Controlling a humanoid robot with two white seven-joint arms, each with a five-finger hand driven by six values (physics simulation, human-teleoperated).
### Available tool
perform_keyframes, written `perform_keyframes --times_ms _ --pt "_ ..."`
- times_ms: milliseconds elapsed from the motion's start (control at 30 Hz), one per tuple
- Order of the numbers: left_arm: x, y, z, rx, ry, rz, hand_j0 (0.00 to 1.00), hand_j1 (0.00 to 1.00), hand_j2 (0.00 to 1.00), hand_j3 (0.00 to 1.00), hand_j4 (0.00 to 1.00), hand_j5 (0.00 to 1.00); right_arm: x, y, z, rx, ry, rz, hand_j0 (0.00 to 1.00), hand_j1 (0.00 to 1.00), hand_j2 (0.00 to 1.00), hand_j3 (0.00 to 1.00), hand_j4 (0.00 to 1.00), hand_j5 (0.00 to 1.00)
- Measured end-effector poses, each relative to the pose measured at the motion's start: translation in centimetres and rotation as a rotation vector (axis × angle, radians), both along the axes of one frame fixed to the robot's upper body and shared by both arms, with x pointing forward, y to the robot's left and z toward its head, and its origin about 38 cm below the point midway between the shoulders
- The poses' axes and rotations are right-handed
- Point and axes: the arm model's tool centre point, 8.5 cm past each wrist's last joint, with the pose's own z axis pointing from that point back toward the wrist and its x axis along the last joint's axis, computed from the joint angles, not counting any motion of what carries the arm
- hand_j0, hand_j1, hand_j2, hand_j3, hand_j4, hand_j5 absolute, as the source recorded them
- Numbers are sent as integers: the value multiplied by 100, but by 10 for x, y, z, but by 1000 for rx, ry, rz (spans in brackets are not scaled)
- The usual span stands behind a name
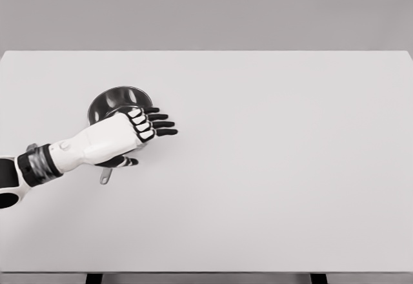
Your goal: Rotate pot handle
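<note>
The pot handle [104, 177] is seen running toward the camera from the steel pot [116, 100], directly beneath the left hand [126, 135], whose extended fingers [161, 124] grasp nothing.

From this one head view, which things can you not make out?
- Pot handle: the left hand covers most of it; only the tip shows.
- Whether the fingers touch the handle: hidden under the palm.
- Pot's near rim: behind the hand.
- Right arm: out of view.
</note>
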Motion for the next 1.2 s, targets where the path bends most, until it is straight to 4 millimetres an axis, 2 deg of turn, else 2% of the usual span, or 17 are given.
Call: perform_keyframes --times_ms 333,1200 --pt "3 8 -5 15 12 24 100 100 100 100 100 100 0 0 0 0 0 0 100 100 100 100 100 100" --pt "14 34 2 55 -3 83 100 100 100 100 100 100 0 0 0 0 0 0 100 100 100 100 100 100"
